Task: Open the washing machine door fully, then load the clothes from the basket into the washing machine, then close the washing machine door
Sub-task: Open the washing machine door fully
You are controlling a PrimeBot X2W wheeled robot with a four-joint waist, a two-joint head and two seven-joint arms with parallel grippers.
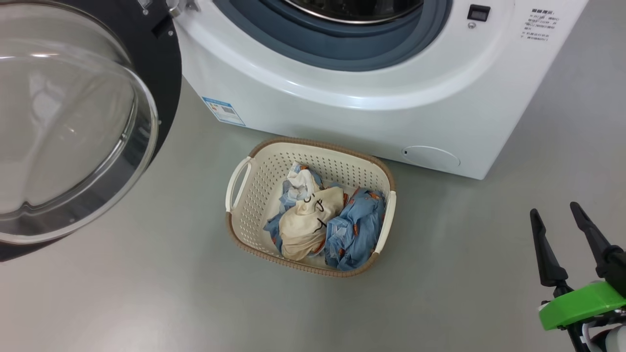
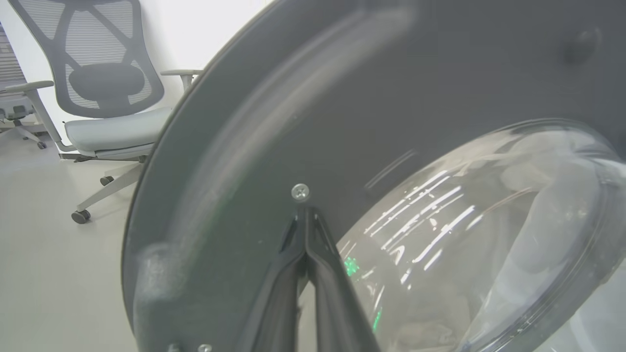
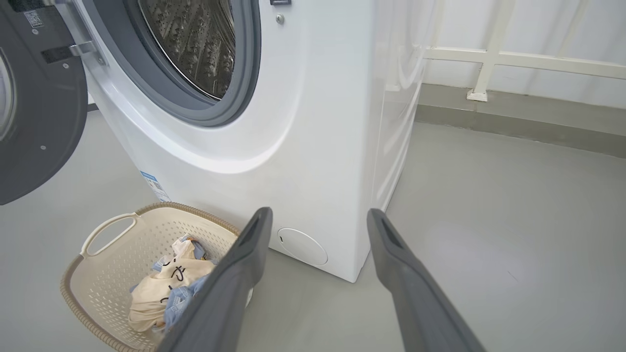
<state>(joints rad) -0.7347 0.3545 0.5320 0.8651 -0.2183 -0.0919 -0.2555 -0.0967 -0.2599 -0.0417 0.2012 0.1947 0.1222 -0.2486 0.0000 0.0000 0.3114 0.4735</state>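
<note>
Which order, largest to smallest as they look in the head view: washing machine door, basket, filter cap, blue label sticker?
1. washing machine door, likely nearest the camera, which inflates it.
2. basket.
3. round filter cap and blue label sticker: look about alike, not ranked.

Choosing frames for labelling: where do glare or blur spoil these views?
Head view: pale reflections veil the washing machine door; the basket is crisp. Left wrist view: the door's rim is smeared, bright streaks cross its glass. Right wrist view: the fingers look soft, the drum sharp.
</note>
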